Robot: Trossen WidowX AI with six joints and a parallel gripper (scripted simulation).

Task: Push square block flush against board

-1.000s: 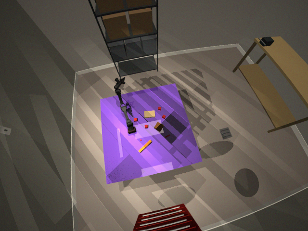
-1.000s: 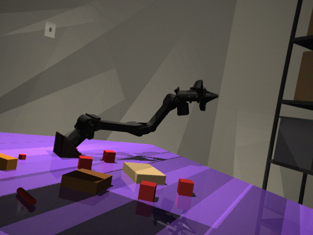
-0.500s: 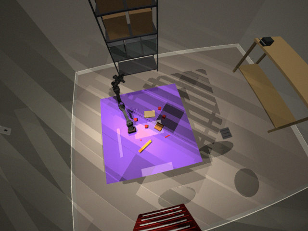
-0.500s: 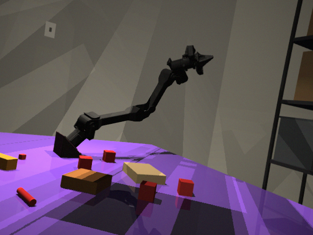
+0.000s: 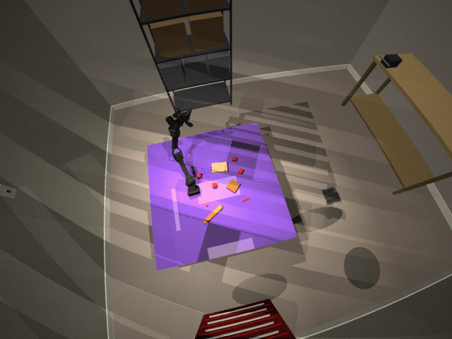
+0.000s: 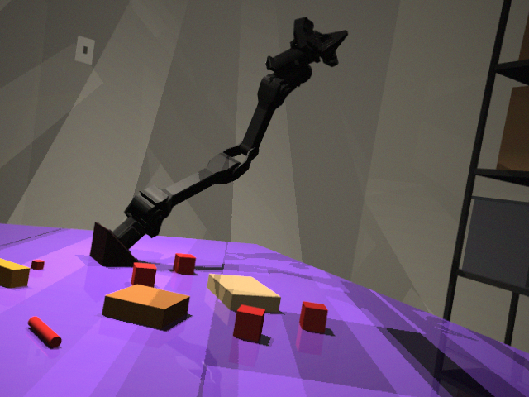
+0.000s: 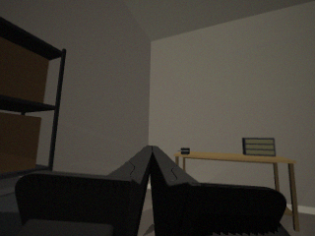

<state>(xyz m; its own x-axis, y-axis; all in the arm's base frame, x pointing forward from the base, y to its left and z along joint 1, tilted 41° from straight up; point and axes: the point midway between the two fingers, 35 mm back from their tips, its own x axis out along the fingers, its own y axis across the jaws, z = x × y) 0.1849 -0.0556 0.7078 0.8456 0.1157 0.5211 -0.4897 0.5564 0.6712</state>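
Note:
A flat orange square block [image 5: 232, 185] [image 6: 145, 305] and a flat tan square block [image 5: 219, 167] [image 6: 243, 292] lie apart near the middle of the purple mat [image 5: 255, 226] [image 6: 341, 367]. A long yellow board [image 5: 212, 214] lies at a slant in front of them, well apart from both; in the exterior view only its end [image 6: 12, 273] shows, at the left edge. My gripper [image 5: 186, 120] [image 6: 339, 38] [image 7: 151, 150] is shut and empty. It is raised high in the air near the back left of the mat, far from the blocks and the board. The wrist view shows only the room.
Small red cubes [image 5: 234, 158] [image 5: 240, 171] [image 5: 198, 175] [image 5: 214, 185] and a red cylinder [image 5: 245, 199] [image 6: 44, 331] lie around the blocks. The arm's base [image 5: 192, 190] [image 6: 108, 250] stands left of them. A shelf rack [image 5: 189, 47] stands behind the mat, a wooden table [image 5: 412, 91] at the right.

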